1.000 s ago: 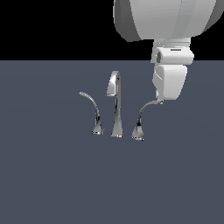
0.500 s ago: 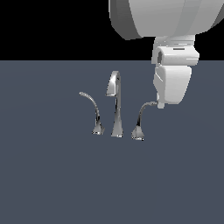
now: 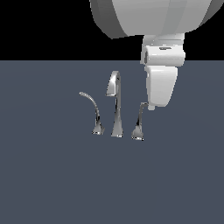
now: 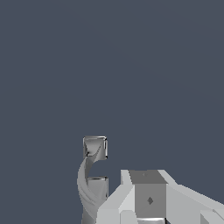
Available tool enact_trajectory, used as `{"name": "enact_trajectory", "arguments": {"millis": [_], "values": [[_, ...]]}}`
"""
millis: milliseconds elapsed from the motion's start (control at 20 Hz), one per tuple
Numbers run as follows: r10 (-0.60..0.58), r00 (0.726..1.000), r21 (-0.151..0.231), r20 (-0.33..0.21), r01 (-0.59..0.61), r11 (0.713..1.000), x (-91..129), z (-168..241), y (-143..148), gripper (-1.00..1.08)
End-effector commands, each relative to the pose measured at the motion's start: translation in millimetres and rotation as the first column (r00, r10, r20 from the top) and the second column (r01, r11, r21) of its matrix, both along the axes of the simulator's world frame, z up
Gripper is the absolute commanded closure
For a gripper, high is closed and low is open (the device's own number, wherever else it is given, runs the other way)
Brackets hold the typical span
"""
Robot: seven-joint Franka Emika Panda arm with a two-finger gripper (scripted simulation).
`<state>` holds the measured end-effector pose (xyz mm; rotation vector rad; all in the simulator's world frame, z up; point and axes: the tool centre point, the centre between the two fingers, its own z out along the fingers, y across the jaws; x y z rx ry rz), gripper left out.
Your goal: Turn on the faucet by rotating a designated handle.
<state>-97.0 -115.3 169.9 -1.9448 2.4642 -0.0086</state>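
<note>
One spout (image 3: 115, 105), two lever handles (image 3: 139, 124) (all chrome).

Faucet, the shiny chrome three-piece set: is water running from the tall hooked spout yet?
Off, as far as shown: no stream falls from the tall hooked chrome spout. The gripper sits at the thicker curved chrome handle's tip.
</note>
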Motion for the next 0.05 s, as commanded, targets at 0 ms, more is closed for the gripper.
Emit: {"name": "enact_trajectory", "arguments": {"millis": [0], "values": [[0.034,0.999,0.003,-0.005,-0.034,0.999,-1.3,0.2,24.4,1.08]]}}
